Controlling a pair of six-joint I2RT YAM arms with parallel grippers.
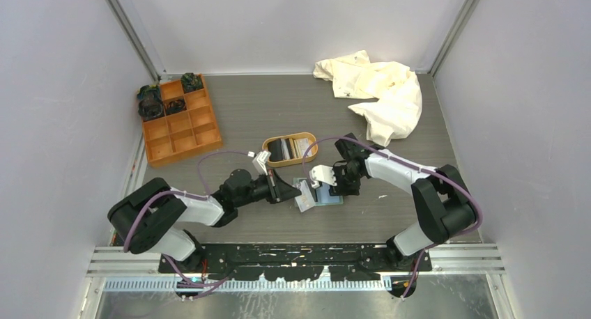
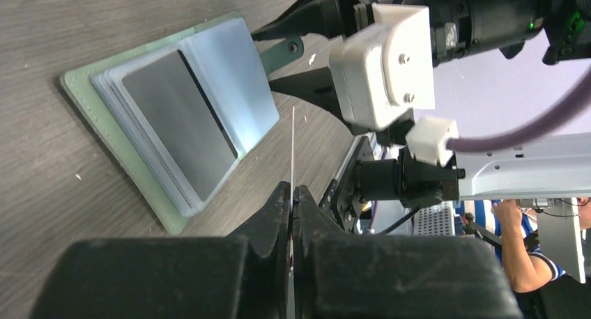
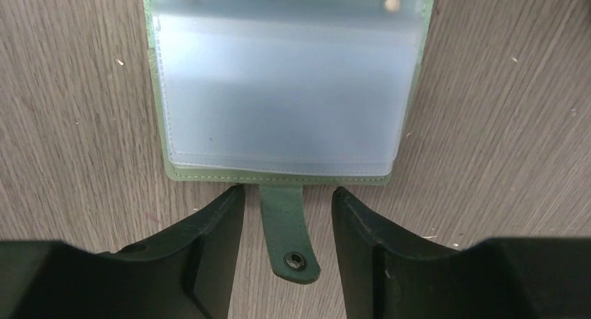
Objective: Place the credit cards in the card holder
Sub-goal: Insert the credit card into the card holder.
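left claw [image 2: 291, 193] pinched shut on one credit card [image 2: 293, 141], edge-on, just beside card holder [image 2: 122, 145] lying open on tabletop [image 2: 56, 214]. right claw [image 3: 287, 197] spread, empty, straddling tab [image 3: 291, 235]. best play: level card, feed into clear sleeve mouth slowly, right claw steadying holder.

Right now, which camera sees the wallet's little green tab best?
The right wrist view: the tab lies whole and close, snap showing. The left wrist view shows it smaller; from above it is too tiny.
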